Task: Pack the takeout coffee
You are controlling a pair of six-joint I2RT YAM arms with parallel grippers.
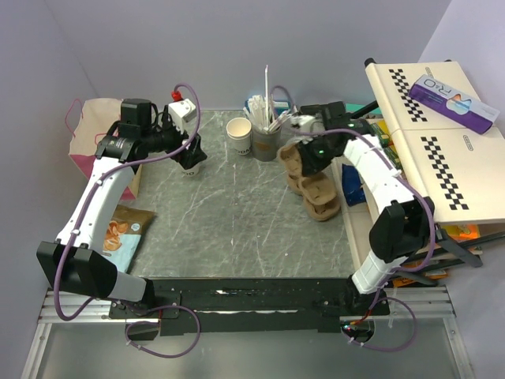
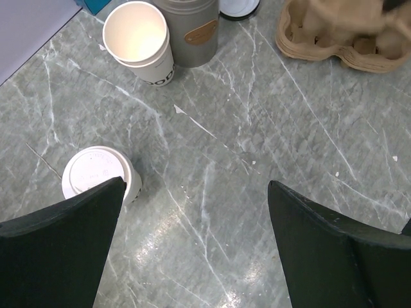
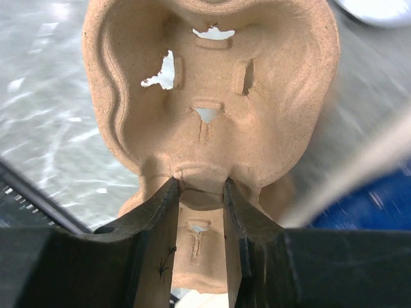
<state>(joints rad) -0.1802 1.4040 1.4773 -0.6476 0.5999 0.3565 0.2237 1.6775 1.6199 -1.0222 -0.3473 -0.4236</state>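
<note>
**Coffee capped, tray gripped, cup not yet loaded**

From my console the job looks roughly half done. The small off-white paper cup with the round white plastic lid (image 2: pixel 96 172) stands upright at the back left of the grey marbled worktop (image 2: pixel 257 128). Its lid is seated, so I count capping as finished.

The left fingers (image 2: pixel 58 250) are spread wide and hold nothing. In the wrist view the lidded cup sits right at the inner edge of one finger and is partly hidden by it, so I cannot tell whether they touch. The top view puts that arm's head directly over the cup.

The right fingers (image 3: pixel 151 224) are pinched almost together on the raised middle rib of the brown moulded-cardboard cup tray (image 3: pixel 212 96), which is held up over the right side of the worktop. The well I can see is empty. The tray is lifted, not resting.

As I read it, what is left is to close the left fingers round the lidded cup, carry it across and seat it in a tray well.

A second off-white paper cup, open and tan inside (image 2: pixel 136 35), stands at the back, just beside the grey cup of straws and stirrers (image 2: pixel 189 29). A loose white lid (image 2: pixel 239 6) lies near them. If that cup belongs to the order, it needs capping too.
</note>
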